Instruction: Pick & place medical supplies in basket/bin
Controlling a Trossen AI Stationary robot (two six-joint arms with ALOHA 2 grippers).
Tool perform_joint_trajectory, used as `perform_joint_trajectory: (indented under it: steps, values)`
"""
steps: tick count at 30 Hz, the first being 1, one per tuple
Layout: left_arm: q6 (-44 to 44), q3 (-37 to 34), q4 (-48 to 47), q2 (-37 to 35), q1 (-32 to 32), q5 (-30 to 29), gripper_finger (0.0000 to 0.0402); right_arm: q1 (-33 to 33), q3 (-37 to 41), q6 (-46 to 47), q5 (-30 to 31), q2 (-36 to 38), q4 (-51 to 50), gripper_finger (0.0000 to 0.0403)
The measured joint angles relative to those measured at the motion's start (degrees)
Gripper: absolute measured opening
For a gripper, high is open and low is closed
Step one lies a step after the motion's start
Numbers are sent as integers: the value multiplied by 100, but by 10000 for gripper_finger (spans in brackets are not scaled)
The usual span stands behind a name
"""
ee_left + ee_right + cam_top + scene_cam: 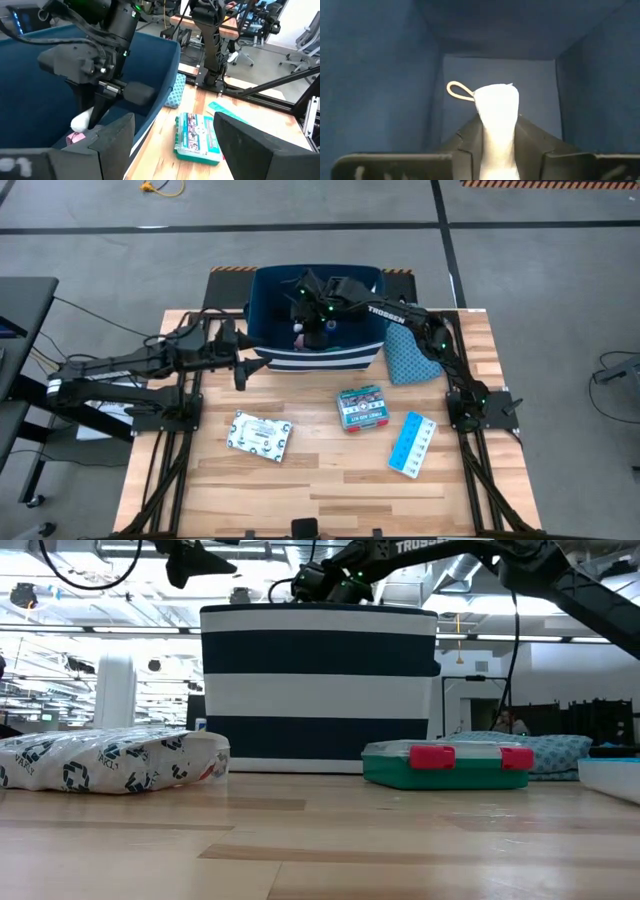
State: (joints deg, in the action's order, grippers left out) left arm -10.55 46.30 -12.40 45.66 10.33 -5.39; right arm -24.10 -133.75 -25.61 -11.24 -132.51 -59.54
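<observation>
The navy bin (265, 300) with white stripes stands at the table's far middle. My right gripper (497, 137) reaches down into it from above, shut on a white tube (496, 107); this also shows in the left wrist view (82, 120). A pink item (75, 138) lies on the bin's floor. My left gripper (175, 150) is open and empty, hovering beside the bin's near left corner (240, 368). On the table lie a white packet (258, 435), a teal-and-red box (361, 408) and a light blue pill organiser (412, 443). My right gripper pinches the white tube between its two fingers (470, 140), which point down into the bin and lie along the tube. The tube's free end (495, 95) sticks out past the fingertips. Whether that end touches the bin's floor, I cannot tell.
A teal patterned cloth bag (410, 355) lies against the bin's right side. A tan loop (459, 91) is attached to the white tube's free end. Bare wood shows along the table's near edge (320, 490). The arms' bases stand at the left (150, 405) and right (480, 405) edges.
</observation>
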Motion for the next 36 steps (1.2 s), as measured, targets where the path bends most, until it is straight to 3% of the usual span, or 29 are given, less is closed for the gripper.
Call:
perform_joint_trajectory:
  steps: [15, 36]
  values:
    - [31, 0, -22, 42, 0, 46, 261, 9, -82, 28, 84, 63, -228, 235]
    - [9, 0, -62, 40, -9, 523, 261, 11, -90, 510, 87, 1371, -396, 244]
